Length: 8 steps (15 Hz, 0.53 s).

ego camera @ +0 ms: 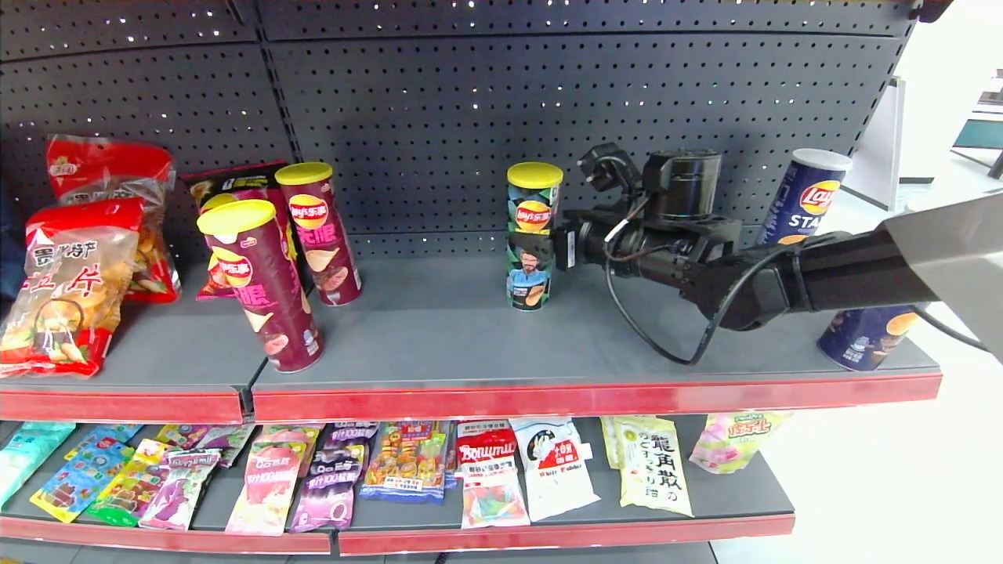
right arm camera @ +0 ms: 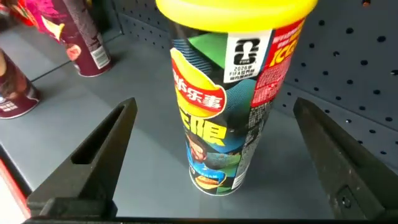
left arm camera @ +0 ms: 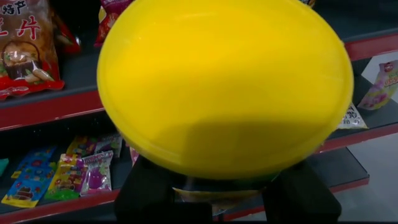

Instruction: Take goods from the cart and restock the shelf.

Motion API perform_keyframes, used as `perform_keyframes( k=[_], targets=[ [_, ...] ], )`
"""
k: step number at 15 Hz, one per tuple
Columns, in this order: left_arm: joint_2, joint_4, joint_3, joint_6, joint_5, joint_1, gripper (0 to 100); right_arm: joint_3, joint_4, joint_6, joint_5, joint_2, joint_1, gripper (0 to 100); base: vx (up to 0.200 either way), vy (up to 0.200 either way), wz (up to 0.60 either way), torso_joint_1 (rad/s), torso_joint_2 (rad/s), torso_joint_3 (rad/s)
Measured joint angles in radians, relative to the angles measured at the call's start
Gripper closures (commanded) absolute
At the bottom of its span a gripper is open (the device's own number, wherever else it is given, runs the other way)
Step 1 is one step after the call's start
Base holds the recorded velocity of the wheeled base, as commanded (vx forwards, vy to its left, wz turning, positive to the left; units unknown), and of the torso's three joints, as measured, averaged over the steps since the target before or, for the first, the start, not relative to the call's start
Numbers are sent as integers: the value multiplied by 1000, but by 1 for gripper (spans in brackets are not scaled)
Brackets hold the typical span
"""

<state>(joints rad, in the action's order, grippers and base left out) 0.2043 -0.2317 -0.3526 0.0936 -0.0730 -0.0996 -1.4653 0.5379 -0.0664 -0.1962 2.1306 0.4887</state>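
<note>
A green chip can (ego camera: 533,235) with a yellow lid stands upright on the grey upper shelf (ego camera: 439,329), near the pegboard back. My right gripper (ego camera: 539,252) reaches in from the right and is open, one finger on each side of this can (right arm camera: 230,106); the fingers (right arm camera: 93,168) stand apart from it. In the left wrist view a can's yellow lid (left arm camera: 224,81) sits close to the camera, and my left gripper (left arm camera: 224,196) is shut on that can, in front of the shelves.
Two maroon chip cans (ego camera: 258,286) (ego camera: 320,235) and red snack bags (ego camera: 70,266) stand on the shelf's left part. Blue cans (ego camera: 803,196) (ego camera: 866,337) are at the right end. Free board lies between the maroon cans and the green one. Flat packets (ego camera: 486,470) line the lower shelf.
</note>
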Motion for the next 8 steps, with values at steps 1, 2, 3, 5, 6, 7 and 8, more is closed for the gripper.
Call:
perform_keyframes(
  k=[1,2,3,5,6,7,8],
  targets=[
    [0,0,0,0,0,0,100,-6,-1,0,0,7,0,0,0,0,0,0,0,0],
    [0,0,0,0,0,0,100,-13,-1,0,1,16,0,0,0,0,0,0,0,0],
    [0,0,0,0,0,0,100,-24,-3,0,1,23,0,0,0,0,0,0,0,0],
    [0,0,1,0,0,0,100,-50,-4,0,1,39,1,0,0,0,0,0,0,0],
    [-1,0,1,0,0,0,100,-66,-4,0,1,49,1,0,0,0,0,0,0,0],
    [-1,0,1,0,0,0,100,-77,-4,0,2,56,1,0,0,0,0,0,0,0],
    [-1,0,1,0,0,0,100,-86,-4,0,2,63,1,0,0,0,0,0,0,0]
  ],
)
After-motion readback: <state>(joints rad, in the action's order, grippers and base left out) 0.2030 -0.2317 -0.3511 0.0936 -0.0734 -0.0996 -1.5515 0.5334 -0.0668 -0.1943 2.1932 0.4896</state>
